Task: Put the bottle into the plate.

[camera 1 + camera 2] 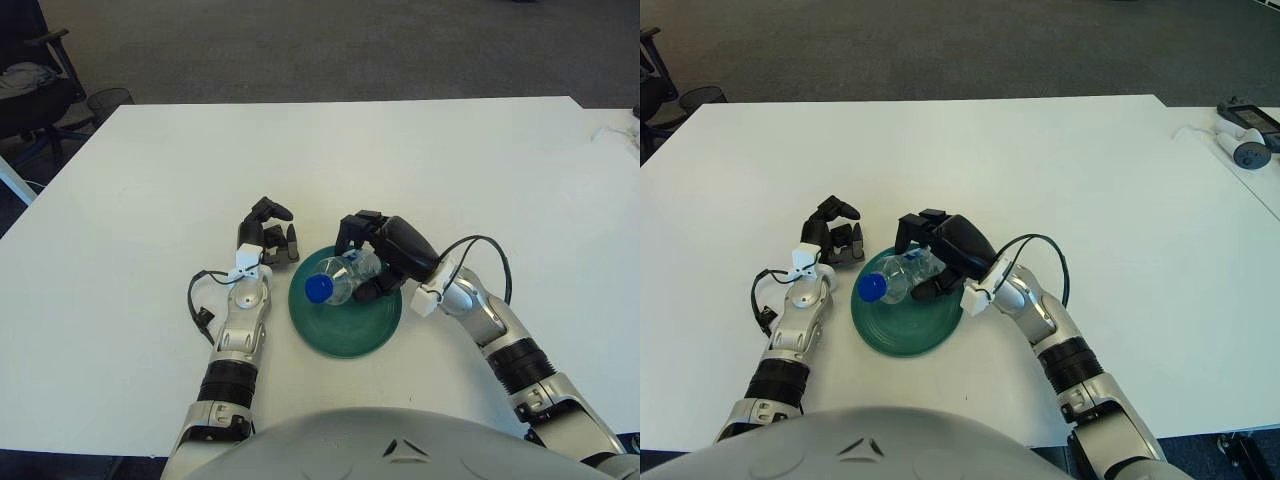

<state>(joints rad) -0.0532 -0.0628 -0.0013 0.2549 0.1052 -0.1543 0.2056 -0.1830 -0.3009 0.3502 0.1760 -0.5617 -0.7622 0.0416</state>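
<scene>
Curled around the body of one clear plastic bottle [342, 278], the right hand [385, 255] grips it lying on its side, blue cap pointing away from the fingers toward the robot's left. Beneath the fingers and bottle sits one round green plate [350, 322] on a white table [450, 170]. Left of the plate's rim, the left hand [268, 238] shows with fingers curled, holding nothing.
</scene>
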